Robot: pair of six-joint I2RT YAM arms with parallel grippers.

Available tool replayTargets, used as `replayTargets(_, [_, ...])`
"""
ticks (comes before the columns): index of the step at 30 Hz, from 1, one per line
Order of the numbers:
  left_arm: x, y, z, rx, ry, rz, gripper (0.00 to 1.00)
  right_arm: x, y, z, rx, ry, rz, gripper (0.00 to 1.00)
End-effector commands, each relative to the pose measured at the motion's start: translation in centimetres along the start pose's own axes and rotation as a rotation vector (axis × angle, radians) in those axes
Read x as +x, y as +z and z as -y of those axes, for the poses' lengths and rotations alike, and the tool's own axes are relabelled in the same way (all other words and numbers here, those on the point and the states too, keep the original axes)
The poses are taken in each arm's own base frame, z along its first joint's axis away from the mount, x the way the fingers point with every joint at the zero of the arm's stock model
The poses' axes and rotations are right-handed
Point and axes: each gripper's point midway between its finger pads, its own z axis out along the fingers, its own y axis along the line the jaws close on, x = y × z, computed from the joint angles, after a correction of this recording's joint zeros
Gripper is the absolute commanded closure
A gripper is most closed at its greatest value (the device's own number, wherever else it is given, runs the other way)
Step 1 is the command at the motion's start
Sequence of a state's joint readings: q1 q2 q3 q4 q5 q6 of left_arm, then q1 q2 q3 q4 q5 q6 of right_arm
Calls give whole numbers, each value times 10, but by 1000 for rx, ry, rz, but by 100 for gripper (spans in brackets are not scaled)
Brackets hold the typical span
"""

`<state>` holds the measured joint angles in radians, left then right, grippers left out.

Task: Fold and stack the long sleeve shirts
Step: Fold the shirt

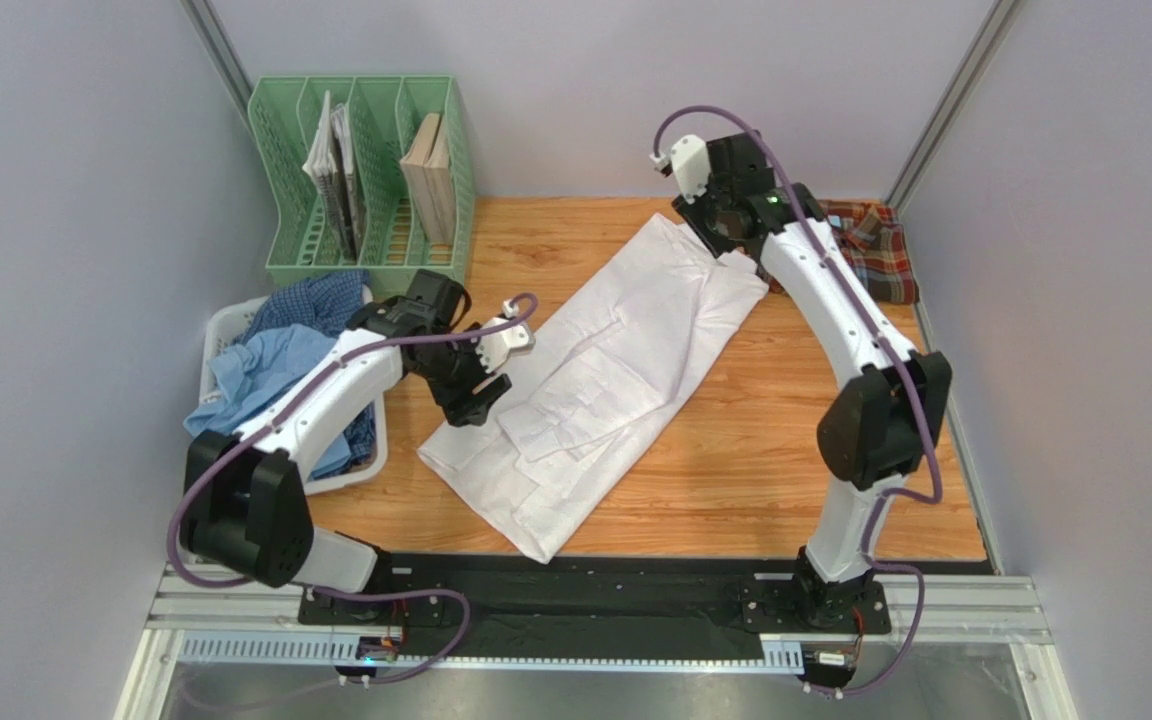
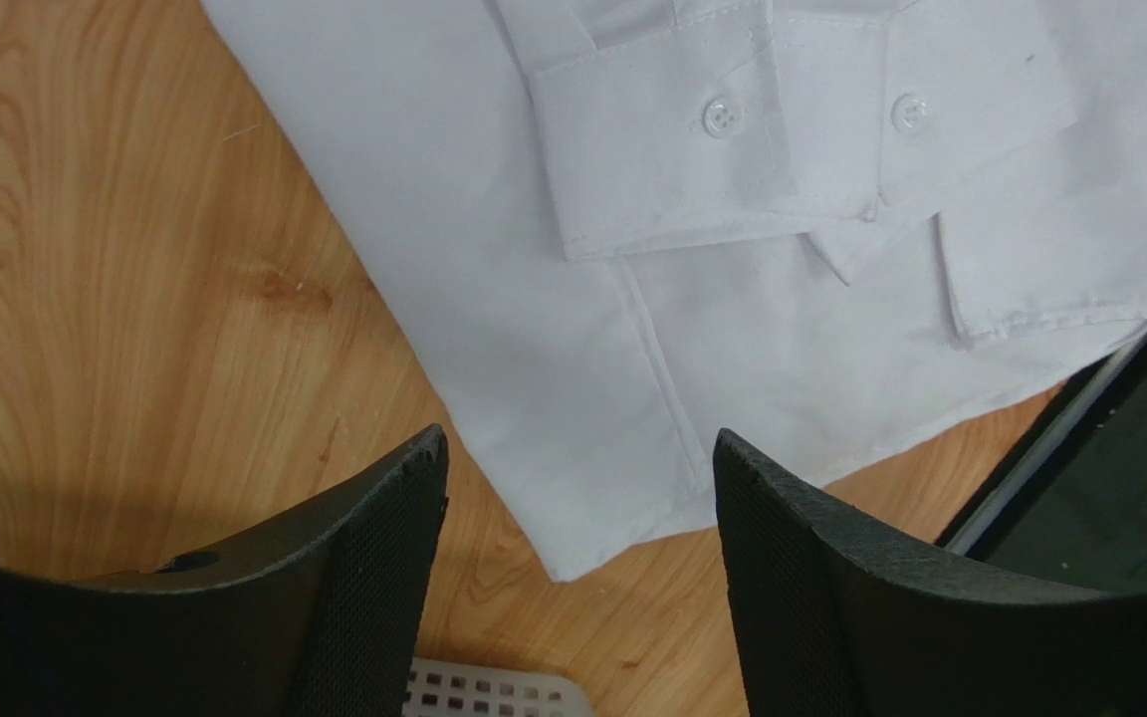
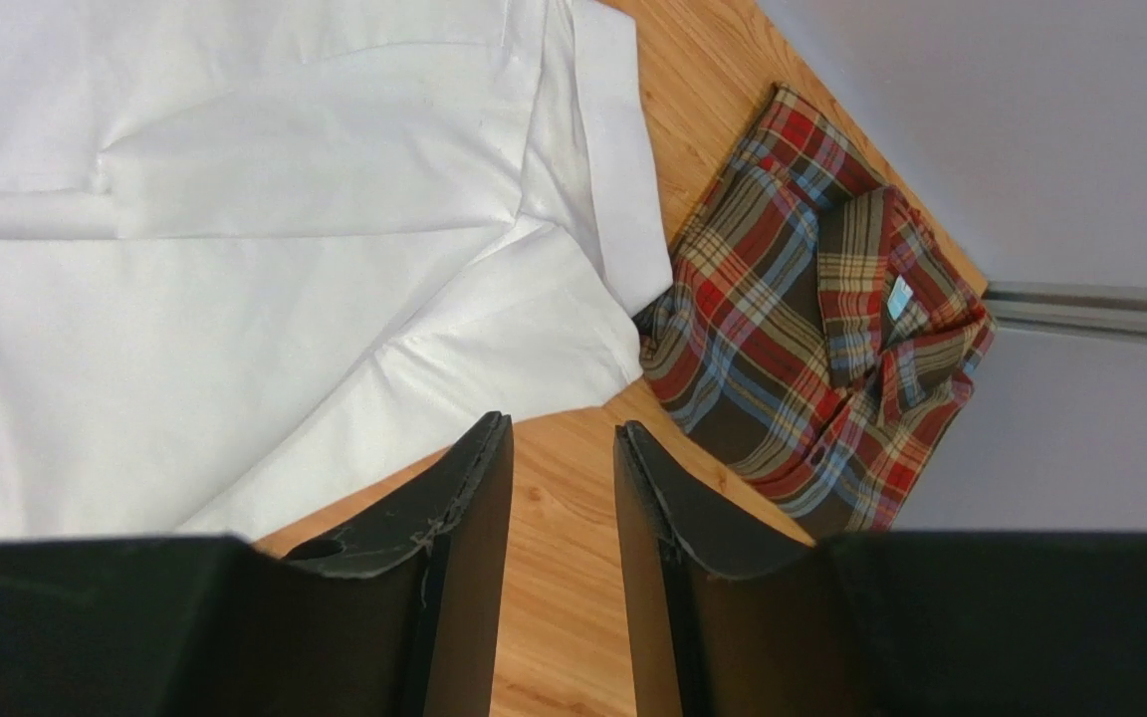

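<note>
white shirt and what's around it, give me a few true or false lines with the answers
1. The white shirt lies spread on the wooden table. True.
2. The plaid shirt sits in the white basket. False: it lies folded on the table at the far right corner, and the basket holds blue shirts.
3. The left gripper is clamped on a sleeve cuff. False: its jaws stand open above a corner of the white shirt and hold nothing.
4. The right gripper holds nothing. True: only bare wood shows in the narrow gap.
5. A green file rack stands at the far left of the table. True.
</note>
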<state>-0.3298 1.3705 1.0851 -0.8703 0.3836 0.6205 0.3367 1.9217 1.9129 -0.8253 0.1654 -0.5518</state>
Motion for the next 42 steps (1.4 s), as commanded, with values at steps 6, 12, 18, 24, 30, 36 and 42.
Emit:
replayTargets(6, [42, 63, -18, 13, 201, -312, 43, 76, -25, -55, -330, 396, -144, 66])
replayTargets(12, [91, 69, 6, 100, 259, -521, 50, 106, -25, -68, -358, 410, -225, 69])
replayTargets(18, [106, 52, 57, 204, 318, -616, 56, 112, -19, -68, -390, 414, -286, 73])
replayTargets(24, [88, 46, 130, 333, 413, -613, 56, 118, -5, -74, -425, 402, -332, 76])
replayTargets(30, [48, 47, 151, 358, 301, -420, 47, 124, 45, -78, -388, 407, -393, 83])
replayTargets(36, [10, 12, 102, 256, 116, -161, 42, 114, 109, -52, -211, 349, -405, 91])
replayTargets(42, [-3, -19, 57, 144, 10, -12, 41, 112, 162, -34, -44, 166, -422, 94])
